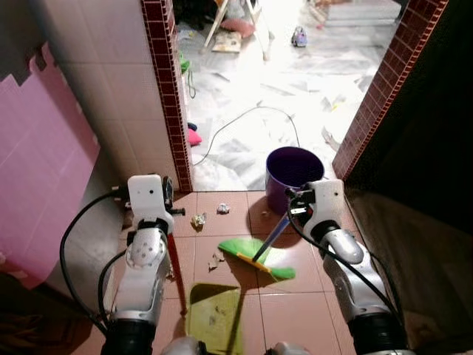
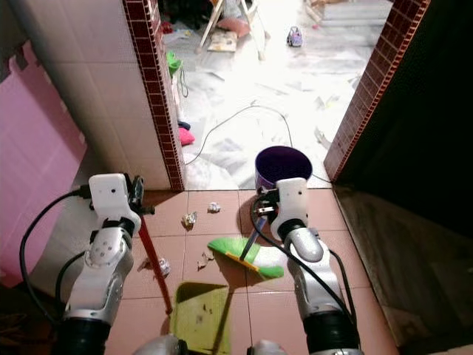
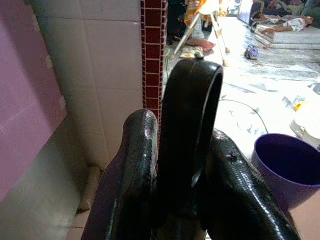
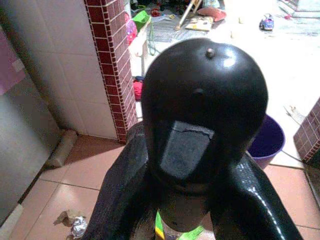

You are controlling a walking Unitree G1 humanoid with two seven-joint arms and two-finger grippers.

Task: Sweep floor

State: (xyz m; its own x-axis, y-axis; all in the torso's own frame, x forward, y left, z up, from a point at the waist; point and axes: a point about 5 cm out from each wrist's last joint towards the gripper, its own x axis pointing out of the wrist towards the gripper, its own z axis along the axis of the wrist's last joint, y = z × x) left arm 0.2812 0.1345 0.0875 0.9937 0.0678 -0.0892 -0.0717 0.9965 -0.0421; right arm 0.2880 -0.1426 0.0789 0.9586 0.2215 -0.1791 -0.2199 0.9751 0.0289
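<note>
- The right gripper (image 2: pixel 260 214) is pinching the top end of the broom handle (image 1: pixel 272 237); in the right wrist view its two black fingers (image 4: pixel 125 200) are pressed on both sides of the round black cap of the handle (image 4: pixel 202 115).
- The green broom head (image 1: pixel 255 255) rests on the terracotta tile floor (image 1: pixel 295 310), in front of the purple bucket (image 1: pixel 293 170) and between the two arms.
- The left gripper (image 1: pixel 168 198) is closed around the black loop (image 3: pixel 192 125) at the top of the red dustpan handle (image 1: pixel 176 274); the fingers (image 3: pixel 132 165) touch the loop on both sides.
- The green dustpan (image 1: pixel 213 314) lies on the tiles at the near edge of the floor, just beside the broom head, and some dark dirt seems to be in it already, so I judge that a part of the sweeping is done.
- Work is left: a crumpled wrapper (image 1: pixel 198 220) and a small white scrap (image 1: pixel 223 208) lie near the threshold to the bright room, and some bits (image 1: pixel 215 261) lie just beside the broom head.
- One more scrap (image 2: pixel 162 266) lies near the red handle, on the side toward the white tiled wall (image 1: pixel 111 89).
- The marble floor (image 1: pixel 295 81) of the bright room beyond also carries scattered papers and a cable (image 1: pixel 244 122); whether this room belongs to the task I cannot tell.
</note>
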